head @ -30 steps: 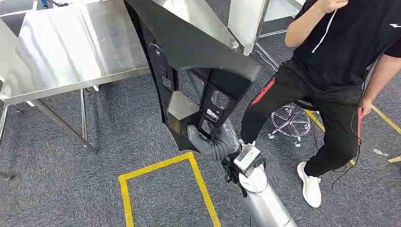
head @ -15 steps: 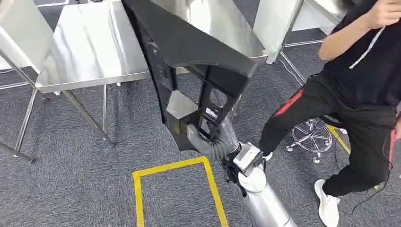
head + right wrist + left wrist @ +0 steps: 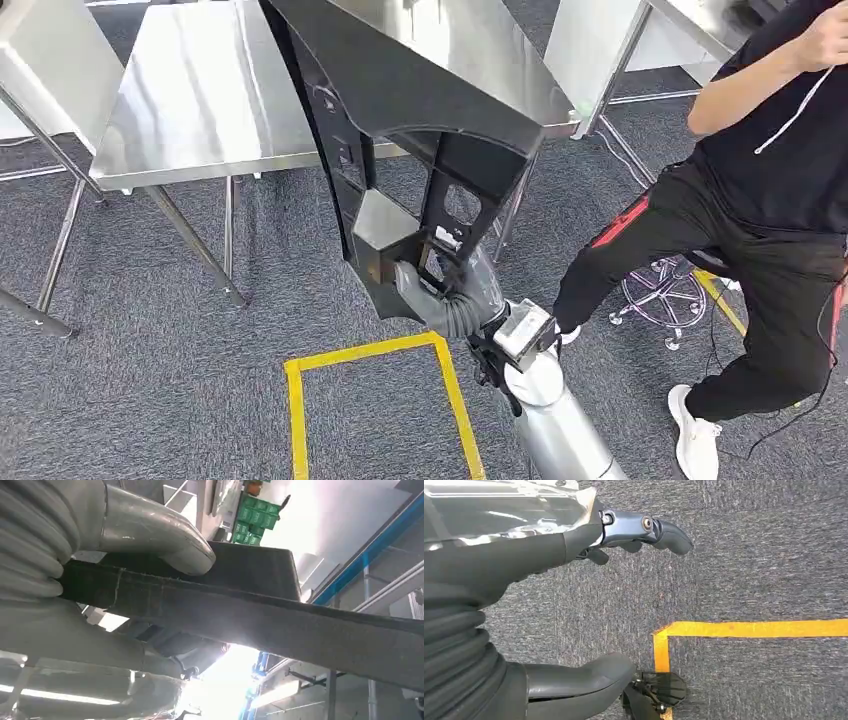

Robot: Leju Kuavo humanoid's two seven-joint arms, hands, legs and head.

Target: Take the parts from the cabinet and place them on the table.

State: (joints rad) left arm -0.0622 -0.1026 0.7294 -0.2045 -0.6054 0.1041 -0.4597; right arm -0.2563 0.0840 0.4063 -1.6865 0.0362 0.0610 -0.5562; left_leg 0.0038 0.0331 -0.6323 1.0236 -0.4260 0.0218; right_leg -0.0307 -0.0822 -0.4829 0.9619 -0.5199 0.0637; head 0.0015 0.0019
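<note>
Gripping black part [image 3: 400, 110], right hand [image 3: 440, 290] closed.

I see a person [image 3: 770, 190] in black clothes and white shoes standing at the right, beside a wheeled stool base [image 3: 663, 292]. Yellow tape [image 3: 372, 350] marks a rectangle on the grey carpet [image 3: 150, 380].

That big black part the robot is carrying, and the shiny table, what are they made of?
The black part looks like moulded plastic: matt, with cut-out holes and ribs. The right hand grips its lower end. The table looks like stainless steel: bright, mirror-like top with streaky reflections on thin metal legs.
</note>
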